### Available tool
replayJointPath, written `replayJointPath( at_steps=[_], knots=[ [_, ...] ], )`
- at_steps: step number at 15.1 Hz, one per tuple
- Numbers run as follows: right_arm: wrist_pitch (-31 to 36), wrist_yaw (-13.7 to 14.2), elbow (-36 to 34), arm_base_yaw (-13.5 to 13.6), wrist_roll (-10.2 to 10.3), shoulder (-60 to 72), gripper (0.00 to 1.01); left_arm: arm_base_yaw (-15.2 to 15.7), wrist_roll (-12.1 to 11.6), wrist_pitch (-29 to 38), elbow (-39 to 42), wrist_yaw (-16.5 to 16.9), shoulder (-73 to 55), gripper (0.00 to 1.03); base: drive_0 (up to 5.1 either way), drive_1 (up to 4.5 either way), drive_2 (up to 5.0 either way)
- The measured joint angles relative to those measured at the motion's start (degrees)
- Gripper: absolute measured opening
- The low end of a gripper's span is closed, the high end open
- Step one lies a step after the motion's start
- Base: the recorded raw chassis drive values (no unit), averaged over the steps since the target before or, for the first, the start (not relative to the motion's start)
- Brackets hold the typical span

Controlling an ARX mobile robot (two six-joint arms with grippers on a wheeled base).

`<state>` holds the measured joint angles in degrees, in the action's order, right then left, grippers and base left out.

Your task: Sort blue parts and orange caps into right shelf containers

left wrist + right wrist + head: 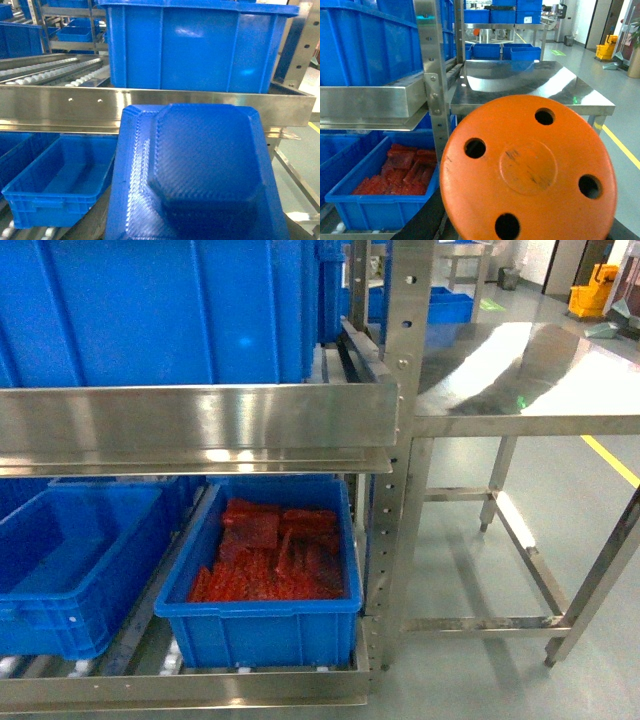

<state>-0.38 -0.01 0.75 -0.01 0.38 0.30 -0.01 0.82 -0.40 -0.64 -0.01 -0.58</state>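
Head view: neither hand shows. A crate [262, 625] of red-orange pieces [272, 555] sits on the lower shelf [190, 687], beside an empty crate [70, 570].

Left wrist view: a blue part [200, 175] fills the foreground, its broad face toward the camera and long axis running away toward the shelf, presumably carried for sorting; the hand's grip cannot be told.

Right wrist view: an orange cap [530, 170] is held up in the hand, flat face toward the camera, the red-orange crate down-left.
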Motion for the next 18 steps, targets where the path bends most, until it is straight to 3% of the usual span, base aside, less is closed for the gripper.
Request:
replayJointPath(
  at_steps=[18],
  knots=[
    [0.1, 0.0, 0.0, 0.0, 0.0, 0.0, 0.45, 0.0, 0.0, 0.0, 0.0, 0.0, 0.0, 0.42, -5.0, 2.37, 2.4]
  ],
)
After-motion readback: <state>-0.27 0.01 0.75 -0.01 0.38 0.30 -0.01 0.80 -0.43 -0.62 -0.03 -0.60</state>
